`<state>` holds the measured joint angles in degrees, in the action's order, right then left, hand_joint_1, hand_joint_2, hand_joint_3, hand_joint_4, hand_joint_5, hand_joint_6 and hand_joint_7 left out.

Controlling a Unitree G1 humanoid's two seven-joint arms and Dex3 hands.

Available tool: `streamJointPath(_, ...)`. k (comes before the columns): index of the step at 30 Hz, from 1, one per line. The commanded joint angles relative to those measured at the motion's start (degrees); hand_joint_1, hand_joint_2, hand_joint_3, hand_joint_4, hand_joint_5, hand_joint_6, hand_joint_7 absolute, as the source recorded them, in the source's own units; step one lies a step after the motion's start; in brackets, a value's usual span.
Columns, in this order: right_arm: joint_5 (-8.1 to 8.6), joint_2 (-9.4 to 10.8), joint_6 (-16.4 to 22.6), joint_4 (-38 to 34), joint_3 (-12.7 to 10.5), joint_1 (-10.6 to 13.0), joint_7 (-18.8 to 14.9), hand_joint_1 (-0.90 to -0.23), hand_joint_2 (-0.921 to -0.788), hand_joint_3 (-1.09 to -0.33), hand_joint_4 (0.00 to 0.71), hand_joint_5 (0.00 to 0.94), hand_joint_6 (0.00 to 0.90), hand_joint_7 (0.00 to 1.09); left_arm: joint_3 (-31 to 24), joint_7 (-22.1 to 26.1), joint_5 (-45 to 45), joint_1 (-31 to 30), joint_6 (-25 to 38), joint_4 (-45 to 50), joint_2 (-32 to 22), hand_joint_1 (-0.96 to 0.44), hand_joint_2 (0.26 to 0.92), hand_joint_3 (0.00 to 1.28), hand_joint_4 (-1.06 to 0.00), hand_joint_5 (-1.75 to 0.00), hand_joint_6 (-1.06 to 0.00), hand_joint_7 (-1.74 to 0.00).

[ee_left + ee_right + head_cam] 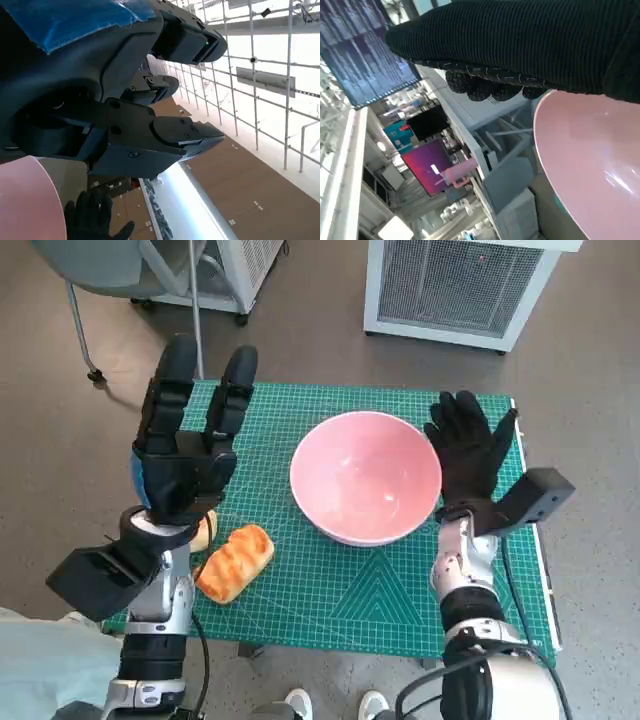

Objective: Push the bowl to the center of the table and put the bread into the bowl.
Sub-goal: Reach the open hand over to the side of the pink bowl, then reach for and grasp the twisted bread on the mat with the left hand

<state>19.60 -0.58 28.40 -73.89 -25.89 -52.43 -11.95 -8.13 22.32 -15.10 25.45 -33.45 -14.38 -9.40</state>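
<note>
Pink bowl (pixel 366 477) sits mid-table, right hand (pixel 470 455) spread beside its rim; left hand (pixel 190 445) hovers spread, empty, above bread (pixel 234 562), which a clumsy grasp could knock off the near edge.

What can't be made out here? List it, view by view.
- Head view: the left hand hides part of a pale roll behind the bread; whether the right hand touches the bowl is unclear.
- Left wrist view: the table is out of frame; only an edge of the bowl shows.
- Right wrist view: the glove covers the bowl's upper rim; the background is blurred.
</note>
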Motion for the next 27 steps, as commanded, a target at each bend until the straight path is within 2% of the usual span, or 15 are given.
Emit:
streamJointPath(1, -1.57, -0.04, -1.8, -0.94, 0.6, -0.04, 1.75, -0.472, -0.921, -0.8, 0.241, 0.008, 0.116, 0.44, -0.07, -0.7, 0.59, -0.82, -0.02, 1.21, -0.15, -0.12, 0.921, 0.23, -0.34, -0.01, -0.45, -0.01)
streamJointPath(8, -3.05, -1.38, -0.13, 0.57, 1.22, -0.16, 2.37, -0.465, -0.921, -0.797, 0.247, 0.008, 0.117, 0.42, -0.5, -0.96, 0.62, -1.6, -0.07, 1.86, -0.6, -0.11, 0.921, 0.23, -0.34, 0.0, -0.45, 0.0)
streamJointPath(12, -4.6, -2.07, 2.92, 2.22, 2.73, -0.04, 3.79, -0.463, -0.921, -0.803, 0.236, 0.002, 0.115, 0.41, -0.73, -1.12, 0.74, -1.99, -0.02, 2.29, -0.83, -0.11, 0.921, 0.23, -0.33, 0.0, -0.45, 0.0)
streamJointPath(16, -7.24, -2.64, 8.08, 4.83, 4.75, 0.46, 5.25, -0.468, -0.921, -0.802, 0.233, 0.001, 0.119, 0.41, -0.99, -1.27, 0.77, -2.23, 0.17, 2.6, -1.12, -0.12, 0.921, 0.23, -0.33, 0.0, -0.45, 0.0)
streamJointPath(21, -10.74, -3.22, 15.87, 10.32, 7.86, 2.27, 5.62, -0.484, -0.921, -0.795, 0.237, 0.004, 0.121, 0.41, -1.21, -1.55, 0.98, -2.28, 0.22, 2.61, -1.5, -0.13, 0.921, 0.23, -0.34, 0.0, -0.45, 0.0)
streamJointPath(25, -13.11, -3.67, 20.6, 15.85, 10.29, 4.03, 5.34, -0.484, -0.921, -0.8, 0.261, 0.009, 0.084, 0.51, -1.15, -2.03, 1.51, -2.24, 0.49, 2.92, -1.67, -0.14, 0.921, 0.23, -0.34, 0.0, -0.45, 0.0)
streamJointPath(27, -13.76, -3.71, 22.15, 19.22, 11.51, 5.17, 4.75, -0.478, -0.921, -0.807, 0.271, 0.011, 0.053, 0.59, -1.13, -2.25, 1.77, -2.17, 0.63, 3.02, -1.8, -0.15, 0.921, 0.23, -0.34, 0.0, -0.45, 0.0)
